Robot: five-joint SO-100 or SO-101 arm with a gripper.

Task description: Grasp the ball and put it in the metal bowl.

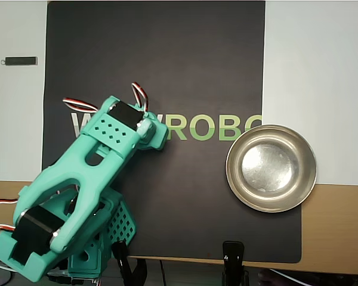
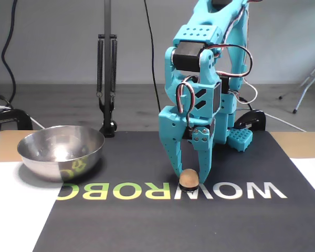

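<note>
The small peach-tan ball (image 2: 189,178) rests on the black mat, on the white "W" of the printed word. In the fixed view my turquoise gripper (image 2: 190,177) points straight down over it. One finger stands on each side of the ball, against it, and the tips nearly reach the mat. The jaws look slightly apart. From overhead the ball is hidden under the gripper head (image 1: 148,130). The shiny metal bowl (image 2: 47,160) stands empty at the left in the fixed view. Overhead, the metal bowl (image 1: 231,170) is at the mat's right edge.
The black mat (image 1: 167,59) with its "WOWROBO" lettering covers the middle of the table. A small dark stick (image 1: 21,61) lies on the white sheet at far left overhead. A lamp stand and clamp (image 2: 107,79) rise behind the bowl. The arm base (image 2: 240,137) sits at the mat's back.
</note>
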